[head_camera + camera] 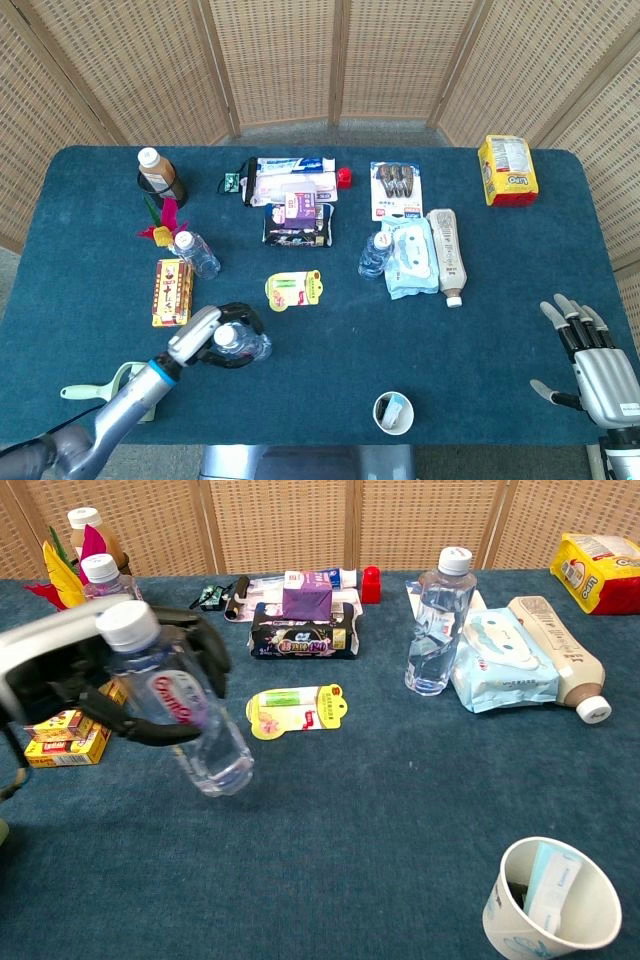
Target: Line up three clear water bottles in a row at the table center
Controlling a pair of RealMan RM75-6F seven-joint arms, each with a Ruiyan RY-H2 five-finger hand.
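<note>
One bottle (pixel 180 715) is riding tilted in the left hand (pixel 205 335), cap up and leftward, just left of the table (pixel 330 350) center; right hand (pixel 598 372) is idling spread, far off.

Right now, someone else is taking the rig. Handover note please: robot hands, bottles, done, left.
Left robot hand: grips a clear plastic water bottle with a white cap and red-purple label, tilted, lifted above the table left of centre.
Right robot hand: open, holds nothing, at the near right table edge.
Second clear bottle: upright by the red-yellow box, far left.
Third clear bottle: upright, next to the light blue wipes pack.
Done: no bottle placed at centre.
Left: set this one down, then bring the other two into the row.
</note>
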